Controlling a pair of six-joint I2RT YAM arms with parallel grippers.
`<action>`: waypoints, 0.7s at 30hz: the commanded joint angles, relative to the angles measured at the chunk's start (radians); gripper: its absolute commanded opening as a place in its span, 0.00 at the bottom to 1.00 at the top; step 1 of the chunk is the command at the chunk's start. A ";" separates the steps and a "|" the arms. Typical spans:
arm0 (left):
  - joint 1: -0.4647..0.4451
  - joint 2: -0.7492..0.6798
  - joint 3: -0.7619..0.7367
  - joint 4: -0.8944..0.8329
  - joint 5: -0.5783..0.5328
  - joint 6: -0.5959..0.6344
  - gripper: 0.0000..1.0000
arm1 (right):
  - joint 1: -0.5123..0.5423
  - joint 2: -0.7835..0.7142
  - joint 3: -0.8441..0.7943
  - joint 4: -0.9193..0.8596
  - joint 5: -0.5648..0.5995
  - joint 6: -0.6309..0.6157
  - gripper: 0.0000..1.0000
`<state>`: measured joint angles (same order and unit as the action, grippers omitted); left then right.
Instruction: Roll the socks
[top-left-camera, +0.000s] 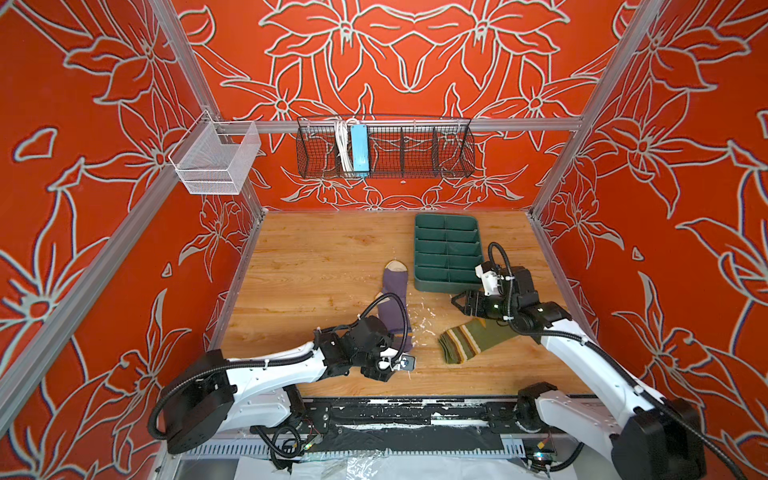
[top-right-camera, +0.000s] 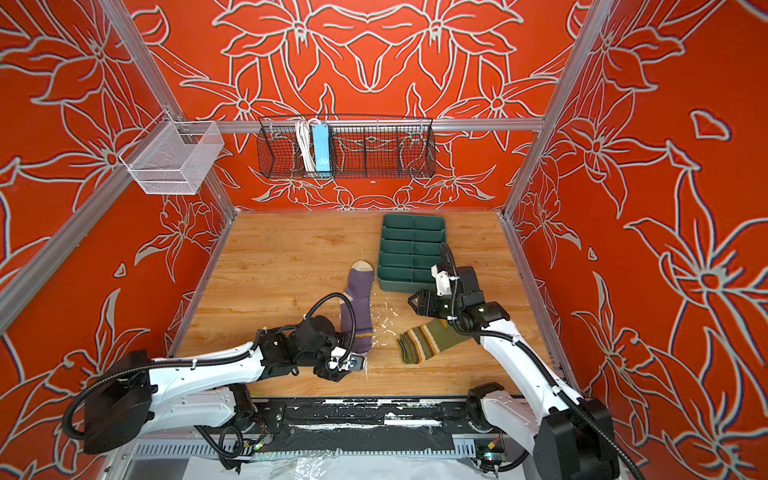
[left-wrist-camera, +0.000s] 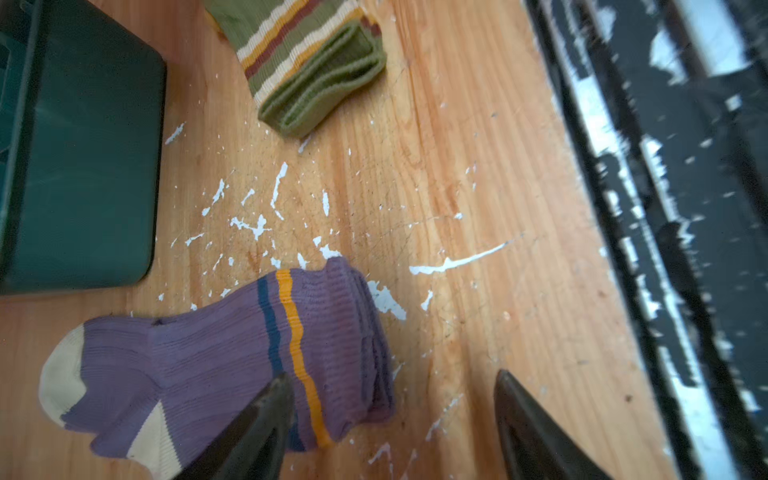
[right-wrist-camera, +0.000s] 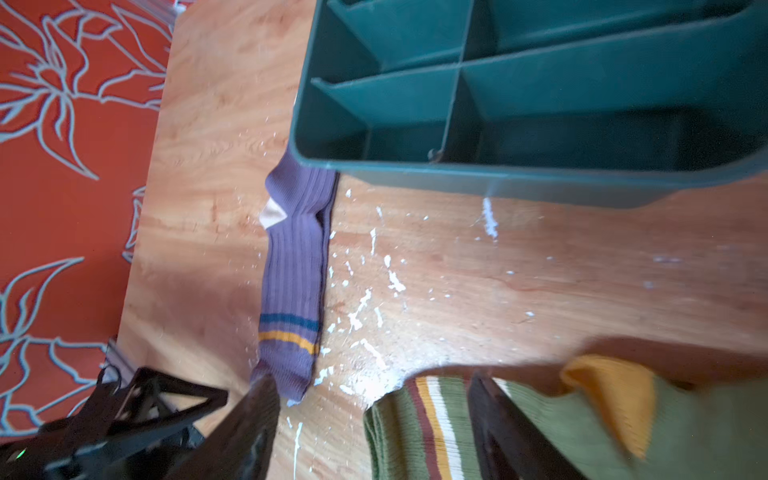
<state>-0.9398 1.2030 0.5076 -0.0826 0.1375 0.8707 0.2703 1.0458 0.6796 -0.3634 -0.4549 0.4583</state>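
The purple sock (top-left-camera: 397, 291) (top-right-camera: 359, 286) lies flat near the table's middle, cream toe away from me and striped cuff toward me. My left gripper (top-left-camera: 401, 353) (left-wrist-camera: 392, 382) is down at that cuff, open. The cuff end (left-wrist-camera: 370, 374) lies between the fingers, and one finger (left-wrist-camera: 274, 399) is over the stripes. The olive green sock (top-left-camera: 469, 338) (right-wrist-camera: 415, 432) lies to the right, its striped cuff toward the purple sock and its mustard toe under my right arm. My right gripper (top-left-camera: 457, 301) (right-wrist-camera: 372, 384) hovers open above it, holding nothing.
A dark green divided tray (top-left-camera: 446, 286) (right-wrist-camera: 457, 170) stands just behind the socks, its near wall close to the purple sock's toe. A black wire basket (top-left-camera: 384, 147) and a white mesh basket (top-left-camera: 216, 160) hang on the walls. A black rail (left-wrist-camera: 665, 208) runs along the table's front edge.
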 joint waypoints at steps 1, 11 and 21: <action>-0.005 0.050 -0.013 0.110 -0.105 -0.023 0.71 | 0.010 0.008 -0.006 0.051 -0.056 -0.006 0.74; -0.005 0.171 0.001 0.132 -0.138 -0.055 0.49 | 0.014 -0.022 -0.009 0.031 -0.042 -0.039 0.73; -0.005 0.235 0.079 0.019 -0.149 -0.024 0.16 | 0.015 -0.039 0.036 -0.010 0.016 -0.069 0.73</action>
<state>-0.9428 1.4269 0.5587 0.0071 -0.0044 0.8352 0.2813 1.0279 0.6788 -0.3492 -0.4801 0.4160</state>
